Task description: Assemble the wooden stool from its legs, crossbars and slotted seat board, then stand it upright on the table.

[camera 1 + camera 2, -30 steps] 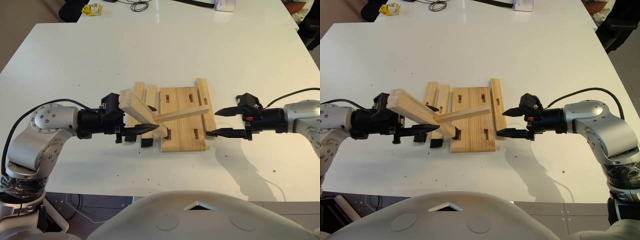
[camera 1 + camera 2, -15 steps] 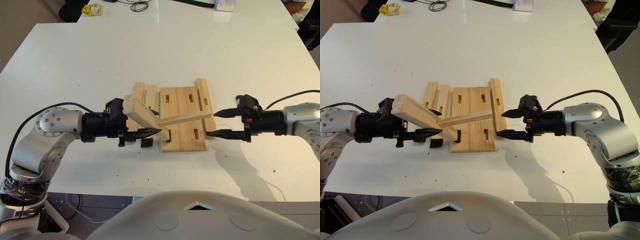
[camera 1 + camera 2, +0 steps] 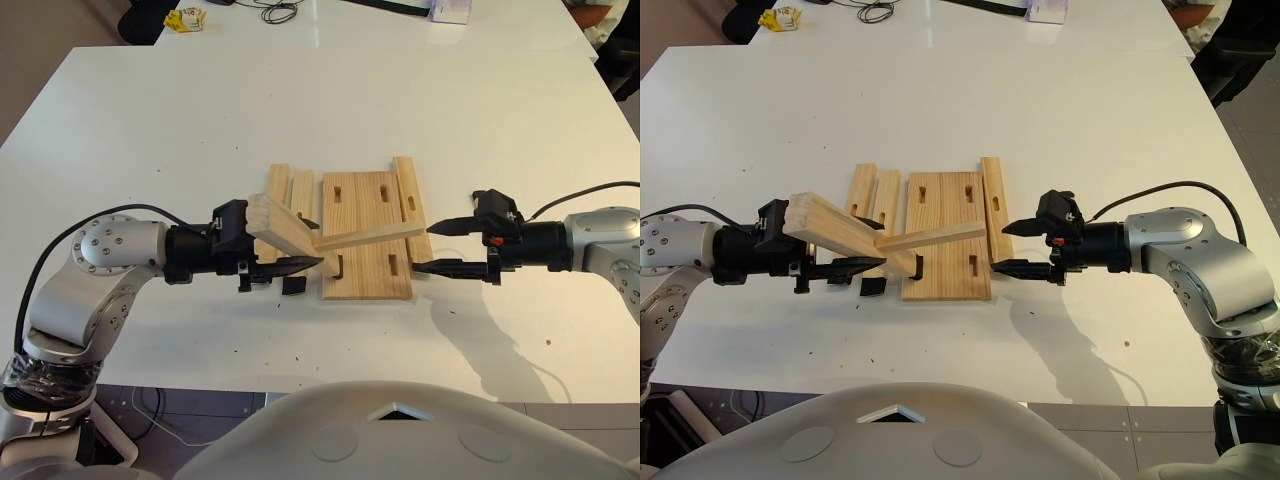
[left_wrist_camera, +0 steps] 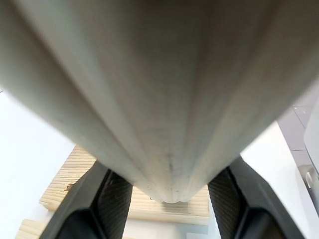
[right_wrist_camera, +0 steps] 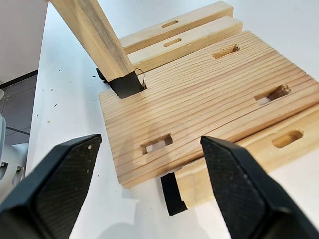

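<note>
The slotted seat board (image 3: pixel 368 205) lies flat at mid-table. My left gripper (image 3: pixel 300 265) sits just left of it, shut on a wooden leg (image 3: pixel 283 227) that slants down to the board's near-left slot. The leg's black-taped end (image 5: pixel 124 83) sits at that slot. A thin crossbar (image 3: pixel 375 234) sticks out of the leg and hovers across the board. In the left wrist view the leg (image 4: pixel 159 89) runs between the fingers (image 4: pixel 102 199). My right gripper (image 3: pixel 440 246) is open, just off the board's right edge, with nothing in it.
Two spare legs (image 3: pixel 290 190) lie side by side left of the board, and another leg (image 3: pixel 408 195) lies along its right edge. The black-taped end of a spare leg shows near the left gripper. Clutter (image 3: pixel 185 17) sits at the table's far edge.
My left gripper moved right toward the board and the held leg dropped to a flatter slant. The crossbar swung lower over the board. The right gripper barely shifted.
</note>
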